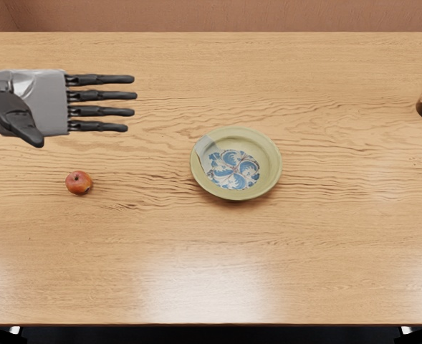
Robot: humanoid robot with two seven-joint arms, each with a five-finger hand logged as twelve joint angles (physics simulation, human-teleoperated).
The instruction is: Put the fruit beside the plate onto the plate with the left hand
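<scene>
Apple sits free on tabletop, well left of plate; left robot hand open, empty, near it. We read that as pre-grasp staging.

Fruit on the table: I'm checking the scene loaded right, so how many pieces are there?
1. The apple lies on the table left of the plate, apart from it, in front of the left hand. None on the plate; nothing seems hidden.
</scene>
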